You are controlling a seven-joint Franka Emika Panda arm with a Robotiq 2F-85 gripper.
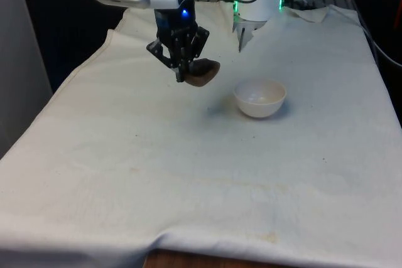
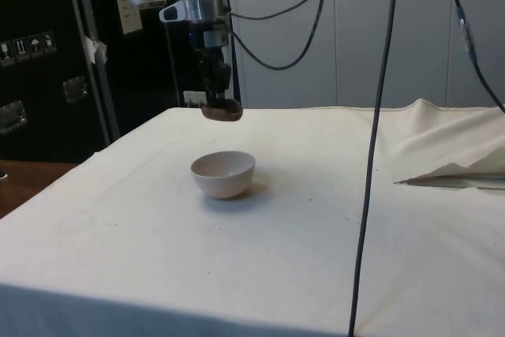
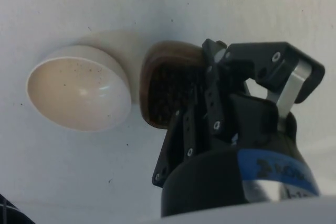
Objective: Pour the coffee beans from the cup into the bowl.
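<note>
A small brown cup (image 1: pixel 202 72) hangs in the air, tilted, with my black gripper (image 1: pixel 183 70) shut on its rim. In the wrist view the cup (image 3: pixel 165 85) is full of dark coffee beans and its mouth leans away from the bowl. The white bowl (image 1: pixel 260 97) rests on the cloth to the front view's right of the cup, a little nearer the camera. From the side the cup (image 2: pixel 222 110) is held above and behind the bowl (image 2: pixel 223 173). The bowl (image 3: pixel 79 94) holds only a few dark specks.
The white cloth (image 1: pixel 188 174) covers the whole table. It is bunched into folds (image 2: pixel 450 151) at the side view's right. A black cable (image 2: pixel 377 147) hangs down in front of the side camera.
</note>
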